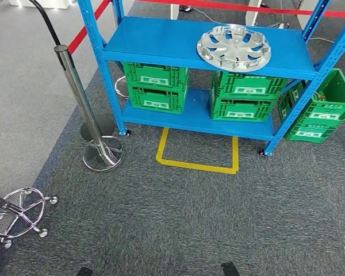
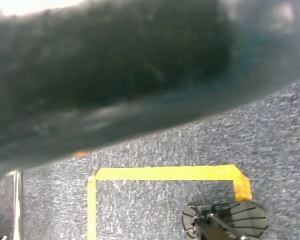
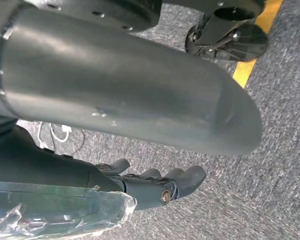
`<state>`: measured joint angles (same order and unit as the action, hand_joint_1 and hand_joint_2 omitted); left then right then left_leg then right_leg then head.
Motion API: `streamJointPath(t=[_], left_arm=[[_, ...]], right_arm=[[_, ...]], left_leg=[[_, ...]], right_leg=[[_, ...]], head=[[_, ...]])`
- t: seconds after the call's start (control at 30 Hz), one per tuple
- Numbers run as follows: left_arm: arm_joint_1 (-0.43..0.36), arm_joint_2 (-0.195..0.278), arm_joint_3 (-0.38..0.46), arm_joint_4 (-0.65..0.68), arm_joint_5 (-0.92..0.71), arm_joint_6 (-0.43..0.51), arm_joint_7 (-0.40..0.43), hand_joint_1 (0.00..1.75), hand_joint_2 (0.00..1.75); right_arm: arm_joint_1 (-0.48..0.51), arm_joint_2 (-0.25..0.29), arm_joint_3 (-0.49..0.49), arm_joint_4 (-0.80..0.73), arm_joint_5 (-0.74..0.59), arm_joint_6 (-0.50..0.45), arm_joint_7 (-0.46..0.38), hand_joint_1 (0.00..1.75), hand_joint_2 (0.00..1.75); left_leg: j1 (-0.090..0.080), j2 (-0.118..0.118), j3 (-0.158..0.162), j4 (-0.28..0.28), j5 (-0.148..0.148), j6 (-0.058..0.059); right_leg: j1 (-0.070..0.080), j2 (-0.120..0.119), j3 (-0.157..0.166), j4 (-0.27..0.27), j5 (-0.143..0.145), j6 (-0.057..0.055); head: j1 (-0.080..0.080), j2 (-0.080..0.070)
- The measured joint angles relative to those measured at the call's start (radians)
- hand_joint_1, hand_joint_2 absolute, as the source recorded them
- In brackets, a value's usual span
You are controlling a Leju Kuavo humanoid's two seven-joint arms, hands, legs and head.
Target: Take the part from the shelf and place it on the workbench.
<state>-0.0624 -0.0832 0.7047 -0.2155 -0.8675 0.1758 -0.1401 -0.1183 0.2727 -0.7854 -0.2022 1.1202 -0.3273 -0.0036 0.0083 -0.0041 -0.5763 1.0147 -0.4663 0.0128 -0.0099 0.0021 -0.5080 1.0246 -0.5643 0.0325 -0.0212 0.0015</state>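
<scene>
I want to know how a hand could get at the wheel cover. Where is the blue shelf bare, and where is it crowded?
The top board is bare left of the wheel cover. The lower board is crowded by green crates, with a gap between the two stacks.

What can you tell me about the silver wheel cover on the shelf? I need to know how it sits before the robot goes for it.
The wheel cover is a round, silver disc that looks like metal or metallic plastic, with curved spokes running from a small centre hub to the rim. It lies flat on the upper board of the blue shelf, towards its right end, above a stack of green crates. Nothing else touches it.
</scene>
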Motion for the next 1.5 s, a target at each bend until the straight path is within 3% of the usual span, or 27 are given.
streamJointPath(t=[0.07, 0.13, 0.17, 0.2, 0.27, 0.33, 0.5, 0.57, 0.63, 0.67, 0.7, 0.73, 0.8, 0.87, 0.93, 1.1, 1.27, 1.3, 1.4, 1.43, 1.5], left_arm=[[-0.001, 0.000, 0.004, 0.000, 0.001, 0.000, 0.000, 0.00, 0.00], [-0.002, 0.000, 0.008, 0.000, 0.002, 0.000, 0.000, 0.00, 0.00], [-0.002, 0.000, 0.009, 0.000, 0.002, 0.000, 0.000, 0.00, 0.00], [-0.001, 0.000, 0.010, 0.000, 0.002, -0.001, 0.000, 0.00, 0.00], [0.001, -0.001, 0.011, 0.000, 0.002, -0.001, 0.000, 0.00, 0.00], [-0.001, -0.001, 0.011, 0.000, 0.002, -0.001, 0.000, 0.00, 0.00], [-0.006, 0.000, 0.012, 0.000, 0.001, 0.000, 0.000, 0.00, 0.00], [-0.007, 0.000, 0.012, 0.000, 0.002, -0.001, -0.001, 0.00, 0.00], [-0.006, 0.000, 0.014, 0.000, 0.004, -0.001, 0.002, 0.00, 0.00], [-0.005, 0.000, 0.016, 0.000, 0.006, -0.001, 0.005, 0.00, 0.00], [-0.003, 0.000, 0.018, 0.000, 0.011, -0.001, 0.009, 0.00, 0.00], [-0.003, 0.000, 0.022, 0.000, 0.015, -0.003, 0.013, 0.00, 0.00], [-0.003, 0.000, 0.032, 0.000, 0.024, -0.007, 0.019, 0.00, 0.00], [-0.005, 0.000, 0.038, 0.000, 0.027, -0.013, 0.024, 0.00, 0.87], [-0.006, -0.001, 0.041, 0.000, 0.029, -0.017, 0.029, 0.00, 1.75], [-0.006, -0.001, 0.058, 0.000, 0.040, -0.025, 0.039, 0.00, 1.75], [-0.007, -0.002, 0.065, 0.000, 0.042, -0.031, 0.047, 0.00, 1.75], [-0.006, -0.001, 0.061, 0.000, 0.047, -0.031, 0.051, 0.00, 1.75], [0.003, 0.003, 0.037, 0.000, 0.083, -0.035, 0.060, 0.00, 0.44], [0.007, 0.005, 0.026, 0.000, 0.099, -0.037, 0.062, 0.00, 0.00], [0.014, 0.009, 0.001, -0.001, 0.134, -0.043, 0.065, 0.00, 0.00]], right_arm=[[-0.002, 0.000, -0.004, 0.000, -0.002, 0.000, -0.001, 0.00, 0.00], [0.000, 0.000, -0.008, 0.000, -0.004, 0.000, -0.001, 0.00, 0.00], [0.002, 0.000, -0.009, 0.000, -0.005, 0.000, -0.001, 0.00, 0.00], [0.003, 0.000, -0.011, 0.000, -0.005, 0.000, -0.001, 0.00, 0.00], [0.004, 0.000, -0.013, 0.000, -0.006, 0.000, -0.001, 0.00, 0.00], [0.002, 0.000, -0.013, 0.000, -0.007, 0.001, -0.001, 0.00, 0.00], [0.002, 0.001, -0.016, 0.000, -0.010, 0.000, -0.003, 0.00, 0.00], [0.000, 0.002, -0.017, 0.000, -0.011, 0.001, -0.006, 0.00, 0.00], [-0.001, 0.002, -0.019, 0.000, -0.014, 0.002, -0.007, 0.00, 0.00], [0.000, 0.002, -0.019, 0.000, -0.015, 0.002, -0.007, 0.00, 0.00], [0.000, 0.002, -0.020, 0.000, -0.017, 0.003, -0.007, 0.00, 0.00], [0.001, 0.003, -0.022, 0.000, -0.019, 0.004, -0.007, 0.00, 0.00], [0.000, 0.004, -0.025, 0.000, -0.024, 0.008, -0.008, 0.00, 0.87], [-0.002, 0.006, -0.029, 0.000, -0.027, 0.010, -0.009, 0.00, 1.75], [-0.004, 0.006, -0.032, 0.000, -0.030, 0.011, -0.010, 0.00, 1.75], [-0.005, 0.006, -0.039, 0.000, -0.044, 0.016, -0.009, 0.00, 1.75], [-0.005, 0.006, -0.045, 0.000, -0.055, 0.021, -0.007, 0.00, 1.75], [-0.003, 0.006, -0.042, -0.001, -0.064, 0.024, -0.007, 0.00, 1.31], [0.008, -0.001, -0.019, -0.005, -0.114, 0.038, -0.006, 0.00, 0.00], [0.013, -0.004, -0.008, -0.007, -0.135, 0.044, -0.006, 0.00, 0.00], [0.023, -0.013, 0.017, -0.013, -0.178, 0.056, -0.005, 0.00, 0.00]], left_leg=[[0.002, 0.001, 0.007, -0.005, -0.004, 0.011], [-0.001, 0.001, 0.013, -0.005, -0.012, 0.018], [-0.002, 0.001, 0.017, -0.005, -0.017, 0.018], [-0.003, 0.000, 0.024, -0.005, -0.023, 0.018], [-0.003, -0.001, 0.043, -0.005, -0.036, 0.014], [-0.007, -0.002, 0.056, -0.002, -0.049, 0.005], [-0.005, -0.002, 0.059, 0.007, -0.070, -0.022], [-0.002, -0.001, 0.019, 0.088, -0.112, -0.032], [0.002, -0.001, -0.055, 0.218, -0.159, -0.040], [0.003, -0.001, -0.085, 0.260, -0.162, -0.042], [0.004, -0.001, -0.099, 0.268, -0.144, -0.043], [0.004, 0.000, -0.093, 0.234, -0.105, -0.042], [0.003, 0.000, -0.048, 0.114, -0.019, -0.036], [0.000, 0.000, -0.012, 0.027, 0.007, -0.027], [-0.001, -0.001, -0.004, 0.004, 0.000, -0.024], [-0.003, -0.002, -0.005, 0.002, -0.003, -0.019], [-0.005, -0.002, -0.003, 0.002, -0.005, -0.015], [-0.005, -0.002, -0.003, 0.002, -0.006, -0.014], [-0.006, -0.002, 0.001, 0.002, -0.007, -0.012], [-0.006, -0.002, 0.002, 0.002, -0.008, -0.011], [-0.005, -0.002, 0.002, 0.002, -0.008, -0.011]], right_leg=[[-0.001, -0.001, -0.050, 0.097, -0.047, 0.005], [-0.002, -0.001, -0.134, 0.229, -0.091, 0.008], [-0.002, -0.001, -0.164, 0.263, -0.089, 0.008], [-0.001, -0.001, -0.175, 0.259, -0.063, 0.007], [-0.001, -0.001, -0.144, 0.149, 0.030, 0.000], [0.002, -0.001, -0.096, 0.040, 0.084, -0.008], [0.002, 0.001, -0.069, -0.003, 0.080, -0.030], [-0.002, -0.001, -0.058, -0.011, 0.077, -0.041], [-0.002, -0.002, -0.049, -0.013, 0.070, -0.047], [-0.002, -0.002, -0.044, -0.012, 0.066, -0.048], [-0.002, -0.001, -0.039, -0.012, 0.062, -0.048], [-0.002, 0.001, -0.032, -0.012, 0.057, -0.047], [0.000, 0.003, -0.019, -0.012, 0.046, -0.041], [0.003, 0.004, -0.013, -0.011, 0.037, -0.031], [0.006, 0.003, -0.013, -0.009, 0.035, -0.030], [0.005, 0.001, -0.009, -0.020, 0.036, -0.035], [0.003, 0.001, -0.010, -0.027, 0.037, -0.025], [0.003, 0.001, -0.011, -0.027, 0.037, -0.023], [0.002, 0.001, -0.012, -0.027, 0.035, -0.019], [0.002, 0.001, -0.012, -0.027, 0.035, -0.018], [0.002, 0.001, -0.011, -0.027, 0.034, -0.018]], head=[[0.004, 0.000], [0.006, 0.000], [0.006, 0.000], [0.007, 0.000], [0.007, 0.000], [0.008, 0.000], [0.007, 0.000], [0.003, 0.000], [0.001, 0.000], [0.001, 0.000], [0.001, 0.000], [0.001, 0.000], [0.001, 0.000], [0.002, 0.000], [0.004, 0.000], [0.005, 0.000], [0.005, 0.000], [0.005, 0.000], [0.005, 0.000], [0.005, 0.000], [0.005, 0.000]])
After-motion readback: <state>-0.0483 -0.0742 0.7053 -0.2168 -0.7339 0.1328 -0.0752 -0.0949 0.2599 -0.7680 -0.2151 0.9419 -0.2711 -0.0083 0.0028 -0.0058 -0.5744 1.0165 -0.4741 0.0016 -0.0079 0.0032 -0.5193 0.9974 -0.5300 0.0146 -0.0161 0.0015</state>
